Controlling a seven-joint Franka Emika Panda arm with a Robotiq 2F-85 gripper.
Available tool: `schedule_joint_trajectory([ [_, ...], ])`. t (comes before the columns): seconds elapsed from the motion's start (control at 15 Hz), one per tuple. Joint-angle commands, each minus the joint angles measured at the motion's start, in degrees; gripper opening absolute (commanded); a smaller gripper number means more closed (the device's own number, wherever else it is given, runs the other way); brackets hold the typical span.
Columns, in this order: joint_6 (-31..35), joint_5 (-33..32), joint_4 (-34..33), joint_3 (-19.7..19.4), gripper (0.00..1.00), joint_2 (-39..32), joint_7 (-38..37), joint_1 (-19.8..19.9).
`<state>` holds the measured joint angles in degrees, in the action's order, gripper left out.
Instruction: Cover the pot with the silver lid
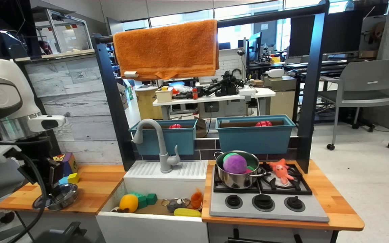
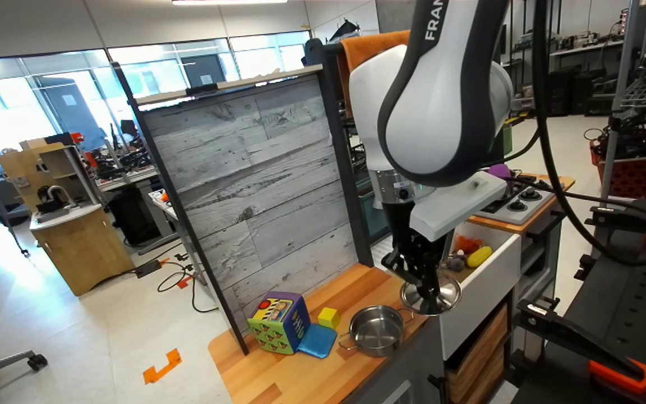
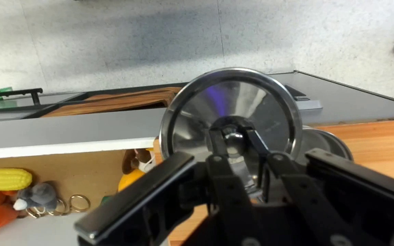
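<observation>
- In the wrist view, the knob (image 3: 234, 141) of the silver lid (image 3: 231, 99) is gripped between the fingers of the tool (image 3: 234, 134), and the lid's upper face is turned toward the camera.
- The pot (image 3: 325, 143) is partly hidden behind the lid; a portion of its rim and inside is shown, and the wood of the bench (image 3: 385, 147) is seen beside it.
- Past the lid's opposite edge, a yellow corn cob (image 3: 3, 179) and a grey toy (image 3: 43, 194) are contained in the white sink (image 3: 63, 149).
- In an exterior view, a picture-covered cube (image 2: 280, 324), a blue cloth (image 2: 317, 340) and a yellow block (image 2: 328, 318) are grouped on the bench near the pot, which is stood upright, its inside exposed.
- There the lid is held just beside the pot, on the sink side; whether the two are touching cannot be told.
- In an exterior view, a larger steel pot (image 1: 236, 180) with a purple ball (image 1: 235, 164) in it is set on the hob (image 1: 247, 209), near an orange soft toy (image 1: 281, 170).
- An orange towel (image 1: 167, 49) is hung over the rail (image 1: 268, 16) above the sink.
</observation>
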<state>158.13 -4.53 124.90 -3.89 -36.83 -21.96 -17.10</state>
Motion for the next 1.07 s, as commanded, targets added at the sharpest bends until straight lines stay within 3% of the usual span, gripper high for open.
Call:
schedule_joint_trajectory([
  [0.0,6.53,-3.18,1.86,-2.73,0.05,0.03,0.32,-3.92],
  [0.47,8.01,-1.94,0.20,-0.63,0.05,-1.09,4.94,-3.56],
  [1.0,10.11,-5.06,-4.95,-2.66,0.05,-7.23,10.28,-5.28],
])
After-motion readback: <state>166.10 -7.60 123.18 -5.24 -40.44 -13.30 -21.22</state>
